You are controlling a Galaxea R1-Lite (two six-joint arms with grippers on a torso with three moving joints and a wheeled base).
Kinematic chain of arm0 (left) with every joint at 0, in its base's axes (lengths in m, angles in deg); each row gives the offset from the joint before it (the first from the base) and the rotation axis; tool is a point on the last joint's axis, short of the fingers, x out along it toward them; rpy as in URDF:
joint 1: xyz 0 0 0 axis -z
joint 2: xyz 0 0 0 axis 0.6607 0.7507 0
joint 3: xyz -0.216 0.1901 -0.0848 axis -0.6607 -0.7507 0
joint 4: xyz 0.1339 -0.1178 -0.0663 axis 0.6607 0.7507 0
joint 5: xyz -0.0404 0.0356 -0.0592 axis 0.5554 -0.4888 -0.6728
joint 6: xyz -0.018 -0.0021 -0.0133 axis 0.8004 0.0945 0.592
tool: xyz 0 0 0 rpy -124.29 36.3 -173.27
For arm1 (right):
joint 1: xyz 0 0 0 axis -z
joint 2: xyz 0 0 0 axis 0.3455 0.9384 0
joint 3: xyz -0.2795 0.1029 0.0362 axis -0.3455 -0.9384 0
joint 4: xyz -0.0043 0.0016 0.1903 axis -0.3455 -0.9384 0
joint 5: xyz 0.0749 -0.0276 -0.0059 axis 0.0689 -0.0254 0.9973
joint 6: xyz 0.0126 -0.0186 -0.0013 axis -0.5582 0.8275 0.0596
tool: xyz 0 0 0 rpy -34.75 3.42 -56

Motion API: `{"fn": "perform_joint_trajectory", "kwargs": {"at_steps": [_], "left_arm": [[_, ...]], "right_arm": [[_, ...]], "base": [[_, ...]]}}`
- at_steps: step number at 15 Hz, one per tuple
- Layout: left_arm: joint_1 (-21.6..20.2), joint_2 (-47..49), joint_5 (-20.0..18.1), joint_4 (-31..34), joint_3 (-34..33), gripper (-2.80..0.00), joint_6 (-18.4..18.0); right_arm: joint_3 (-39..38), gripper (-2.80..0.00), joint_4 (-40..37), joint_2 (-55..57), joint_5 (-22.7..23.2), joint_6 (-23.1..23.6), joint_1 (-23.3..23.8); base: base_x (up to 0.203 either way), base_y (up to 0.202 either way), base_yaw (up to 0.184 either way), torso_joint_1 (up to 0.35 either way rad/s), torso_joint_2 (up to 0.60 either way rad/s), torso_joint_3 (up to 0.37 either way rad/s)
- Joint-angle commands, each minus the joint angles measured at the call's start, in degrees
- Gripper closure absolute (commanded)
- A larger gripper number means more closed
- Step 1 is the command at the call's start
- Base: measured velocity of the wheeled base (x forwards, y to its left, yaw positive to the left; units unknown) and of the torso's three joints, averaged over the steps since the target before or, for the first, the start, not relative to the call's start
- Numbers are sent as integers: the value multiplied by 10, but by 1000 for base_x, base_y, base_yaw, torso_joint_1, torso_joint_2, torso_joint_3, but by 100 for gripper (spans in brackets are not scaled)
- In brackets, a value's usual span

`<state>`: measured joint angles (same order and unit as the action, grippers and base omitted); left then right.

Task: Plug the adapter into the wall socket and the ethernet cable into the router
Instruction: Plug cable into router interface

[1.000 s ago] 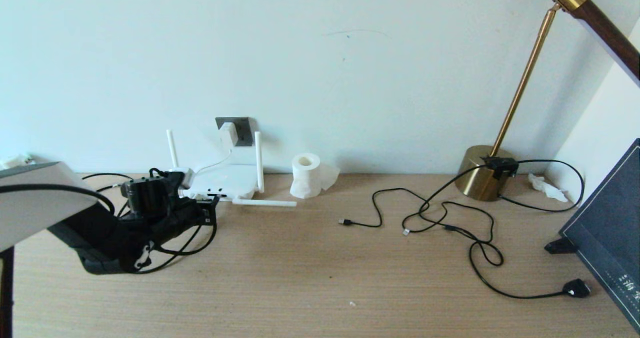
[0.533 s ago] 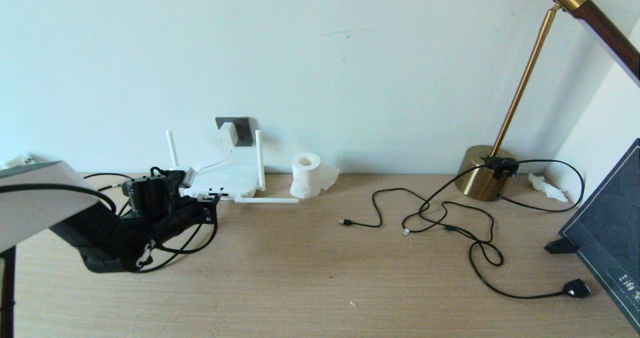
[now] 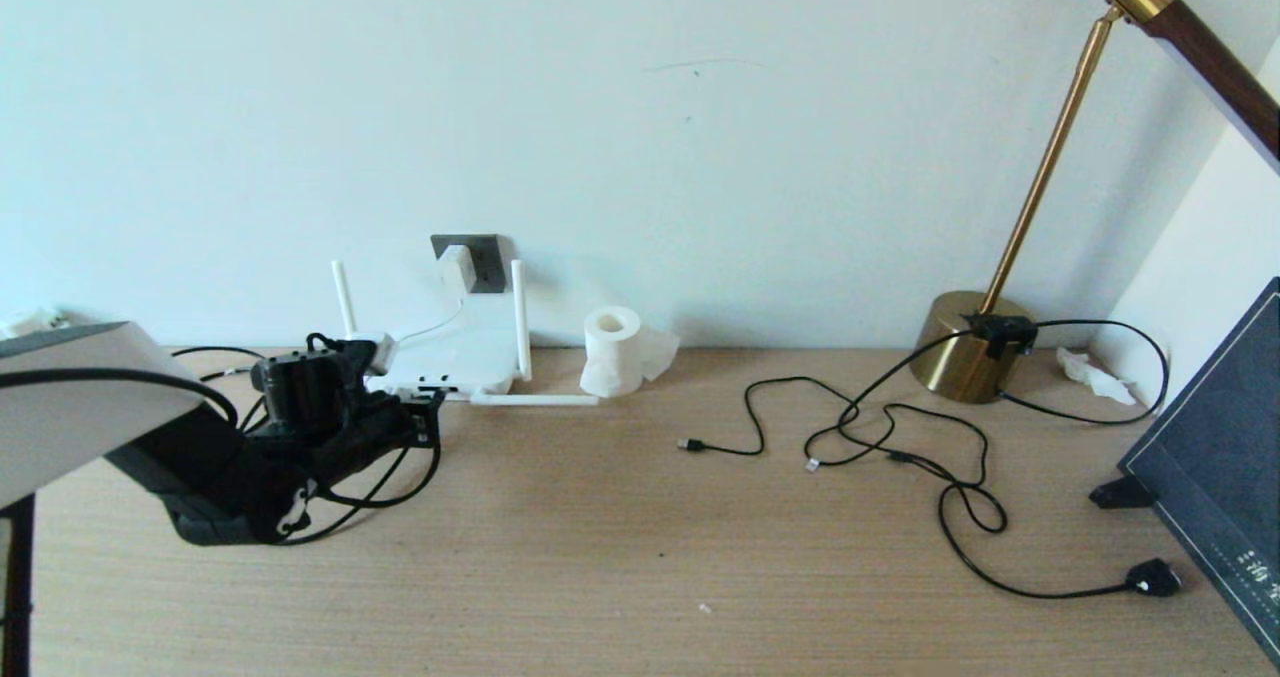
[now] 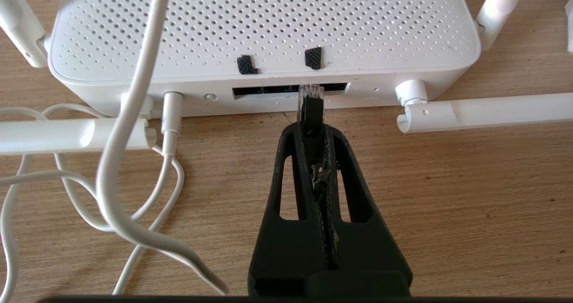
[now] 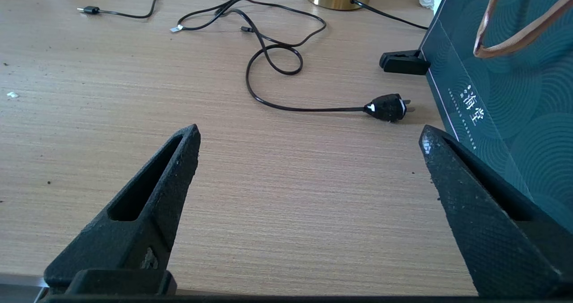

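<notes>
- Surface [image 3: 640, 537]: wood desk against the wall; most work sits at approx 10 o'clock of the head view.
- Router [image 3: 445, 359]: flat on the surface under the socket, port edge toward the robot. Long axis runs 9-to-3; two antennas upright, two lying along the front edge.
- Wall socket [image 3: 487, 262] w/ adapter [image 3: 456, 265]: adapter looks seated in the plate, cord dropping to the router. Judged: that half is done.
- Left claw [image 4: 312, 128]: just in front of the router's port edge, clamped tight on the ethernet cable [image 4: 310, 110] plug.
- Plug: long axis points at 12 in the wrist view, straight into the port slot; clear tip at the slot mouth, not clearly home. Judged: final push remains.
- Right claw [image 5: 309, 168]: parked over bare surface at the right side, jaws spread wide, holding nothing.
</notes>
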<state>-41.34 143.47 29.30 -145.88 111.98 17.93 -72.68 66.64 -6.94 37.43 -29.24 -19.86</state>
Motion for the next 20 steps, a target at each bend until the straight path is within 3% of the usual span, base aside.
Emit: {"fn": "perform_joint_trajectory", "kwargs": {"at_steps": [1,20], "left_arm": [[4,-2,0,-3,2,0,0],[27,4,27,1,18,0,20]], "right_arm": [[0,-280,0,1,0,0,0],[0,-280,0,1,0,0,0]], "base": [[0,0,0,0,0,0],[0,0,0,0,0,0]]}}
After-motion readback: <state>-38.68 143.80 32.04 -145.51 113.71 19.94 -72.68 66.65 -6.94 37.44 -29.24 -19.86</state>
